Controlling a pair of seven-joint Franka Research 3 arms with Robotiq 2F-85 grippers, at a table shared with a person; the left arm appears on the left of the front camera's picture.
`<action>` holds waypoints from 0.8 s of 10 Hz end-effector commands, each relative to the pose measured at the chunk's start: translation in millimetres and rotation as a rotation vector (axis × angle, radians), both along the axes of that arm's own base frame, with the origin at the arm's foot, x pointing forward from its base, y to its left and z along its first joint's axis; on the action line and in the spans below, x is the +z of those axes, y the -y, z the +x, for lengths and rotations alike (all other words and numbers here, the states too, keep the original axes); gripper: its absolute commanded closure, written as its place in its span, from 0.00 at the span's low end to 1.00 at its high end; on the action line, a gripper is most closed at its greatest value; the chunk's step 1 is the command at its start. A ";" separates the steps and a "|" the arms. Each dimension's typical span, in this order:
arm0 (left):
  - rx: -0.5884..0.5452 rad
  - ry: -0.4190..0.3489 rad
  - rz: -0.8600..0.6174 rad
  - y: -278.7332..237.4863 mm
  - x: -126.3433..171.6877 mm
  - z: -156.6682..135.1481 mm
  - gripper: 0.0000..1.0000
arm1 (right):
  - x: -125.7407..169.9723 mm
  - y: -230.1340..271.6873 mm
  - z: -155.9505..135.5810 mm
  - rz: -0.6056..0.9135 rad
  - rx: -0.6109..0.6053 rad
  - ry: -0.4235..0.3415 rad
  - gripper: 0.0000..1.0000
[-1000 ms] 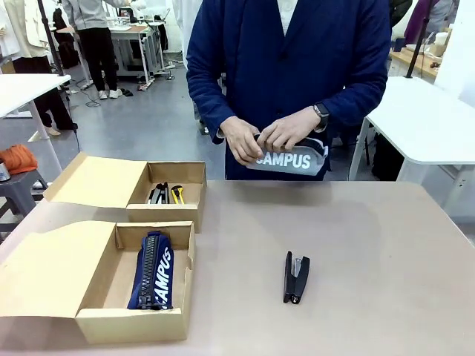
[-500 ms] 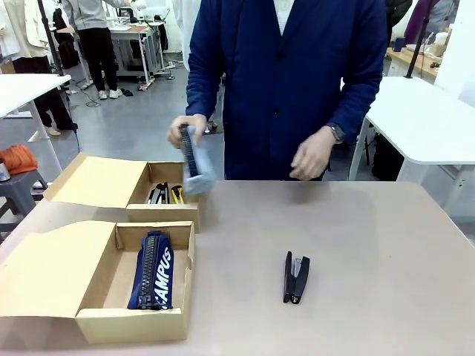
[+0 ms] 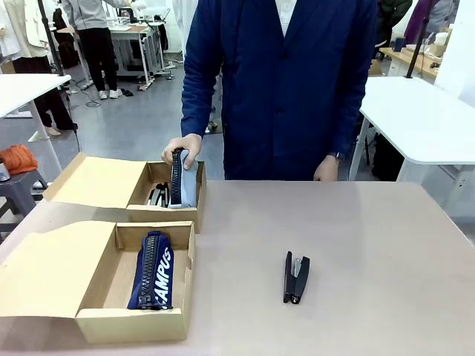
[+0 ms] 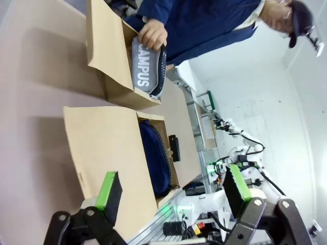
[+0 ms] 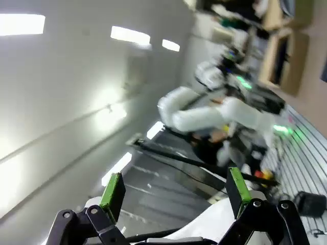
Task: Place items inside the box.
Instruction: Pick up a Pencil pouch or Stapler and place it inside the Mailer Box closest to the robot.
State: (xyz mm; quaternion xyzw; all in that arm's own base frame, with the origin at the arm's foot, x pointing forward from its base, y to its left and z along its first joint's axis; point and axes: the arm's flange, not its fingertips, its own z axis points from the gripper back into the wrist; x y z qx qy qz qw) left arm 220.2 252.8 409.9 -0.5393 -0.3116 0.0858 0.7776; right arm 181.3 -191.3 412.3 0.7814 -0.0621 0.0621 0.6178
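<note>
Front view first: which step is in hand?

— The person's hand (image 3: 182, 146) is lowering the grey pouch (image 3: 183, 184) into the far box (image 3: 159, 215), the one just beyond the near box (image 3: 133, 325). The pouch stands on edge, zip upward, partly inside, with dark tools (image 3: 157, 194) just beside it. I judge this step nearly done, the pouch not yet let go.

— And the near box itself?

— It holds the navy pouch (image 3: 154, 271), lying lengthwise with zip and lettering showing. The stapler (image 3: 295, 277) lies on the bare surface (image 3: 371, 237), well to the right of the near box, touching nothing.

— The robot's hands?

— The left hand (image 4: 173, 186) has its fingers spread wide and holds nothing; its wrist view looks over the near box's open flap. The right hand (image 5: 174, 194) is equally wide apart and empty, pointed away from the near box towards ceiling lights.

— So what comes next?

— Probably the stapler, the one item left out. It calls for a grip across its narrow body, a lift, and a carry over to the near box, setting it down beside the navy pouch where the floor looks free.
</note>
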 end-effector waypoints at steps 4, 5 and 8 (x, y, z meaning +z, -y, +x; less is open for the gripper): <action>0.001 0.029 -0.005 0.6 1.2 -0.3 0.00 | 23.3 -273.4 14.6 -0.765 0.199 -0.046 0.00; 0.001 0.029 -0.005 0.6 1.2 -0.3 0.00 | 11.5 -307.7 9.8 -0.845 0.227 -0.019 0.00; 0.001 0.029 -0.005 0.6 1.2 -0.3 0.00 | 59.0 -202.2 95.0 -0.722 0.227 -0.046 0.00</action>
